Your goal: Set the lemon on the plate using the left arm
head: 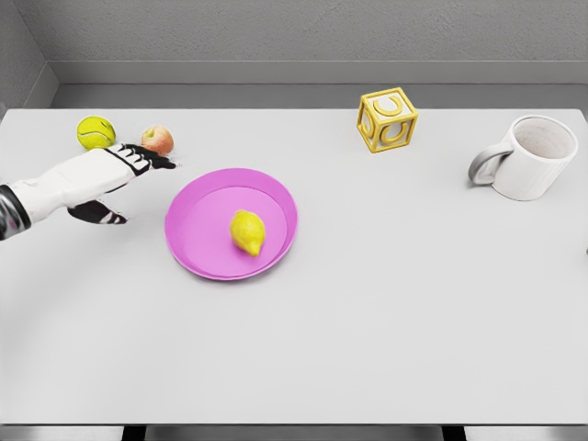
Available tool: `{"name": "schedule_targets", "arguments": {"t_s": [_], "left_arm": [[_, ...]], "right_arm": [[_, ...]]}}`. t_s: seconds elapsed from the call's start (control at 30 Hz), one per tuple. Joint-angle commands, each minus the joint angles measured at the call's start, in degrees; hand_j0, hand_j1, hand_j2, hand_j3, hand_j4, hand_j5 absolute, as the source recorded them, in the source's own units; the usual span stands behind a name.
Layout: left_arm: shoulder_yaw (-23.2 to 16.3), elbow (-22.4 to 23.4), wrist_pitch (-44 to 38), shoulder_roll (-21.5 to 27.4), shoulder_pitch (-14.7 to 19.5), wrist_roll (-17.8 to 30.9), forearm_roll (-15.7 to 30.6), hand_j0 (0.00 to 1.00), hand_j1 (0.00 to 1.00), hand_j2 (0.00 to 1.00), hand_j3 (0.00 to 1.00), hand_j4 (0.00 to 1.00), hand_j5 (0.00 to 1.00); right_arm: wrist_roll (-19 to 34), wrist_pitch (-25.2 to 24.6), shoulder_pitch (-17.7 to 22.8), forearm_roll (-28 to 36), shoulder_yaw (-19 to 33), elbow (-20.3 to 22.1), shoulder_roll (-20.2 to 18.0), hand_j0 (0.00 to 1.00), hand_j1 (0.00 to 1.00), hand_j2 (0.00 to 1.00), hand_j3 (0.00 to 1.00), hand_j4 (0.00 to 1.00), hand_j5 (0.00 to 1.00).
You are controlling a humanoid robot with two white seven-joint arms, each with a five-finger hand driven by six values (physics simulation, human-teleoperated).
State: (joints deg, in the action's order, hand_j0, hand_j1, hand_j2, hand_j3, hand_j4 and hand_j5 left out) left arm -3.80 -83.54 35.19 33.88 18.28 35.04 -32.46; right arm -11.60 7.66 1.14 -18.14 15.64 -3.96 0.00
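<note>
The lemon (247, 231) lay inside the pink plate (197, 241), its long axis pointing toward 5 o'clock. The left hand (118, 175), released and holding nothing, stood at its 10 o'clock, apart.

Lemon (247, 231) lies on pink plate (197, 241); left hand (108, 179) empty beside it.

One head camera looks steeply down over the whole white table (386, 312) toward the far wall.

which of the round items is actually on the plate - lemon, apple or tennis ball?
The lemon: it lies inside the pink plate. The apple and tennis ball sit on the table beyond the left hand.
</note>
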Motion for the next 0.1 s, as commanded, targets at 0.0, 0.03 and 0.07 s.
{"name": "schedule_targets", "arguments": {"t_s": [0.0,0.03,0.07], "left_arm": [[5.20,5.31,-0.19,0.39,-0.09,-0.04,0.55,1.00,1.00,1.00,1.00,1.00,1.00],[6.00,5.67,-0.19,0.39,-0.09,-0.04,0.64,1.00,1.00,1.00,1.00,1.00,1.00],[5.74,5.67,-0.19,0.31,-0.09,-0.04,0.64,1.00,1.00,1.00,1.00,1.00,1.00]], "right_arm": [[0.00,-0.01,-0.09,0.03,0.01,0.00,0.00,1.00,1.00,1.00,1.00,1.00,1.00],[0.00,-0.01,0.00,0.03,0.01,0.00,0.00,1.00,1.00,1.00,1.00,1.00,1.00],[0.00,-0.01,0.00,0.03,0.01,0.00,0.00,1.00,1.00,1.00,1.00,1.00,1.00]]}}
